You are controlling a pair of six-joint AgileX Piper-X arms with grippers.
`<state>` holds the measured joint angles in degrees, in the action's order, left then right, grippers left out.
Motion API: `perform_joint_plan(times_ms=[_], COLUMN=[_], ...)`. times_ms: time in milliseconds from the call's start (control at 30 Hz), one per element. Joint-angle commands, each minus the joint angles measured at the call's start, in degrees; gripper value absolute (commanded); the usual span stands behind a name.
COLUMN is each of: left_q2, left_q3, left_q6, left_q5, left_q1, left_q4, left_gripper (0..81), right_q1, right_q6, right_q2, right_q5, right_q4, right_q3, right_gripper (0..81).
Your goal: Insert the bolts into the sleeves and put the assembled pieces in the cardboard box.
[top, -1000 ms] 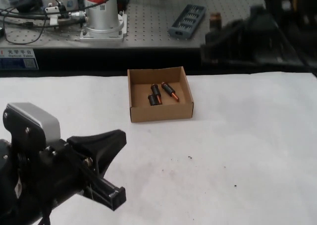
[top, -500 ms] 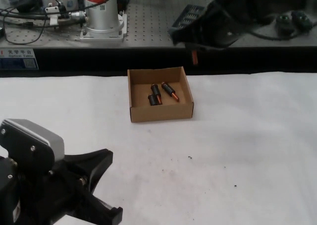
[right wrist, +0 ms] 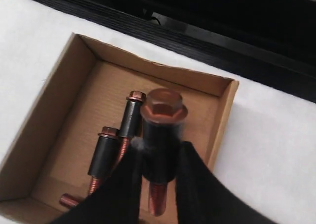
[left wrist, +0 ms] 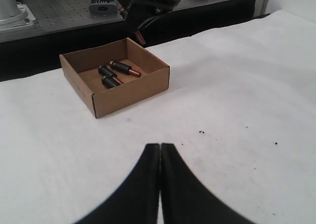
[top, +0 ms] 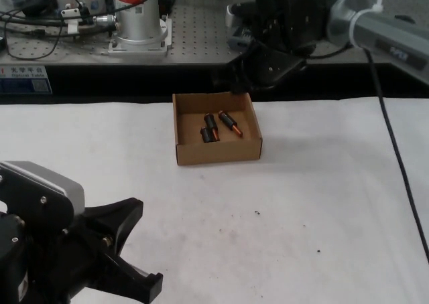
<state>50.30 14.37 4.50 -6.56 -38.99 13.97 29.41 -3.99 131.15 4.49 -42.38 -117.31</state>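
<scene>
White sheeting [top: 322, 203] is lying flat across the foreground; the left gripper [left wrist: 160, 150] is held up in the air, pinched shut on nothing, well apart from the cardboard box [top: 218, 151] of assembled pieces [top: 210, 130]. Over the box, the right gripper [right wrist: 160, 152] is clamping another sleeved bolt [right wrist: 163, 130]; dropped from height, it risks bouncing out.

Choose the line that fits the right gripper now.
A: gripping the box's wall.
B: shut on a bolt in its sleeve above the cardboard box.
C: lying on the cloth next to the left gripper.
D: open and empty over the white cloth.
B: the right wrist view shows the right gripper clamping a sleeved bolt directly over the cardboard box.
</scene>
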Motion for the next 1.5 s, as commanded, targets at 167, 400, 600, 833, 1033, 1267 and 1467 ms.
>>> perform_joint_plan(times_ms=[167,400,600,833,1033,1267,1467], left_q2=[-0.5,-0.5,-0.5,-0.5,-0.5,-0.5,-0.5], left_q3=[0.2,0.2,0.2,0.2,0.2,0.2,0.2], left_q6=[-0.7,-0.9,-1.9,-1.9,-1.9,-1.9,-1.9], left_q5=[-0.8,-0.8,-0.8,-0.8,-1.1,-5.6,-6.3], left_q1=[-0.3,-0.3,-0.3,-0.3,-0.3,-0.3,-0.3], left_q4=[0.2,0.3,0.3,0.3,0.3,1.2,2.0], left_gripper=[0.6,0.6,0.6,0.6,0.6,0.6,0.6], right_q1=[-0.8,-0.8,-0.8,-0.6,0.0,2.1,4.8], right_q6=[-0.3,-0.3,-0.3,-0.3,-0.3,4.0,6.4], right_q2=[3.9,5.1,5.3,5.3,4.5,-4.2,-14.5], right_q5=[3.0,2.9,2.9,2.9,4.7,0.5,-2.5], right_q4=[1.0,1.2,-0.1,-0.6,-1.5,-8.0,-14.9], right_q3=[-2.3,-1.5,-1.6,-1.6,-1.6,-1.6,-1.1], right_gripper=[5.5,5.5,9.2,33.0,33.1,33.1,32.1])
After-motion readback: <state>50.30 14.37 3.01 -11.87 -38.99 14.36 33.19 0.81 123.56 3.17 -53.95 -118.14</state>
